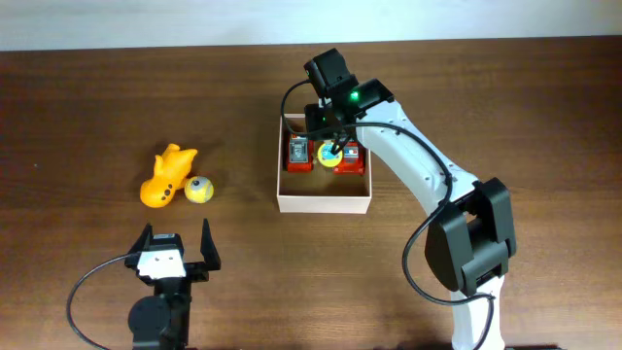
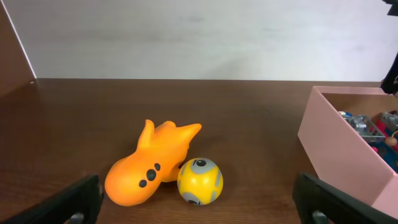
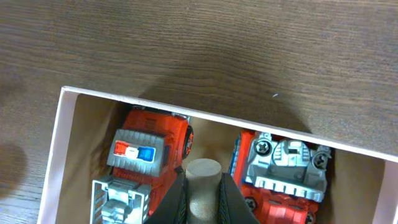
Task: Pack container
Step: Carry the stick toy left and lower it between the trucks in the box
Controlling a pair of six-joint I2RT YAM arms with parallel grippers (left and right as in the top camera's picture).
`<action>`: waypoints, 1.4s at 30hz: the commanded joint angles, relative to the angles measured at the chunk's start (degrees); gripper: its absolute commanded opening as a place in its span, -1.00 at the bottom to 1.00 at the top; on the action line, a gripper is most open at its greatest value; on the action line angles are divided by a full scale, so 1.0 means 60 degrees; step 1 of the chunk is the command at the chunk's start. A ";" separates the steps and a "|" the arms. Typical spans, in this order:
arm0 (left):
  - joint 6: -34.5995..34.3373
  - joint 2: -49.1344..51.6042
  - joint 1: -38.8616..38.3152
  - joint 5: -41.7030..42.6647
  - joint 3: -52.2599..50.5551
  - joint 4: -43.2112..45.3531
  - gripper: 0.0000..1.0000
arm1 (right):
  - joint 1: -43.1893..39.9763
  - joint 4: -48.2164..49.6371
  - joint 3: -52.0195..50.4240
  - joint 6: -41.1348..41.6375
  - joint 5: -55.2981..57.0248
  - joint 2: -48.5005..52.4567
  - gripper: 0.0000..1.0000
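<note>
The container (image 1: 324, 203) sits on the brown table (image 1: 78, 117), right of centre, open face up. It is square, so neither side reads as the longer one. Its walls run in line with the table edges.

The right claw (image 1: 323, 124) hangs over the far half of the container, pointing down into it. In the right wrist view its two fingers (image 3: 173, 200) are drawn narrow around a tan peg (image 3: 204, 173), one finger on each side. The peg stands between a red truck (image 3: 148, 149) with a red, white and blue light bar and a second red truck (image 3: 281, 168) with a grey top. Both trucks lie inside, against the white wall.

The left claw (image 1: 177, 243) is at the near left of the table, well apart from the container, its fingers spread wide with nothing between them. Ahead of it an orange fish toy (image 1: 167, 175) lies on the table with a yellow ball (image 1: 199, 190) just beside it.
</note>
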 commanded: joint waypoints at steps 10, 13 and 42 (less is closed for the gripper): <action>-0.0025 -0.0044 -0.0025 0.0106 -0.0047 -0.0004 0.99 | 0.0426 -0.0076 0.0127 0.0222 0.0011 0.0149 -0.75; -0.0025 -0.0044 -0.0025 0.0106 -0.0047 -0.0004 0.99 | 0.0419 -0.0076 0.0062 0.0222 0.0018 0.0149 -0.75; -0.0025 -0.0044 -0.0025 0.0106 -0.0047 -0.0004 0.99 | 0.0404 0.0444 0.0772 -0.0783 0.0273 -0.0215 0.18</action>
